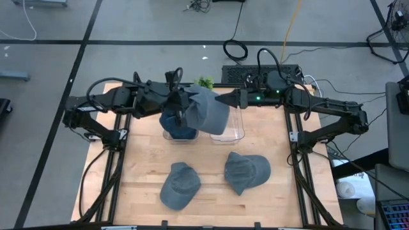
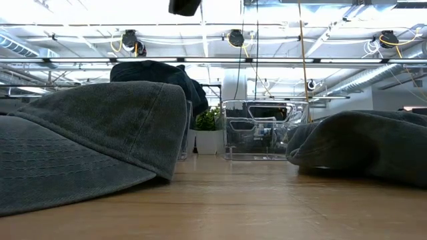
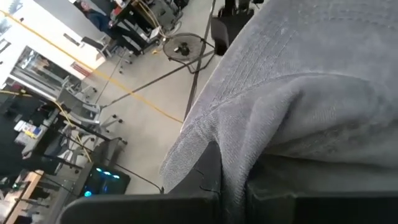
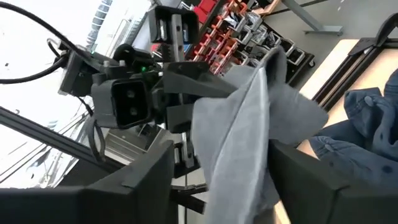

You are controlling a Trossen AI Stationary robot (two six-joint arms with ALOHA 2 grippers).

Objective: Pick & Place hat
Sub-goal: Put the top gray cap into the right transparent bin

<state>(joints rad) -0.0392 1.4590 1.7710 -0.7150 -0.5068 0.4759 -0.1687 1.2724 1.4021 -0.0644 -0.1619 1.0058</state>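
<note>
My left gripper (image 1: pixel 186 110) is shut on a grey-blue hat (image 1: pixel 209 108), held high over two clear bins. The same hat fills the left wrist view (image 3: pixel 298 93). My right gripper (image 1: pixel 220 100) points level at the hat from the table's right. It is open, with the hanging hat (image 4: pixel 239 118) between its two fingers. A dark blue hat (image 1: pixel 177 126) lies in the left bin (image 1: pixel 167 135). Two more grey hats lie crown up on the table, one (image 1: pixel 179 185) at near centre and one (image 1: pixel 246 172) to its right. My left gripper pinches a fold of the hat's cloth (image 3: pixel 231 163) between its two fingers, coming from the table's left and slanting slightly down. The hat is lifted clear and droops past the fingers, slack. My right gripper has the cloth (image 4: pixel 261 143) beside one finger (image 4: pixel 298 171); whether it touches, I cannot tell.
The right clear bin (image 1: pixel 238 134) stands beside the left one at the table's far middle. A small green plant (image 1: pixel 204 82) sits behind the bins. In the low view the two table hats (image 2: pixel 93 133) (image 2: pixel 363 147) block the foreground.
</note>
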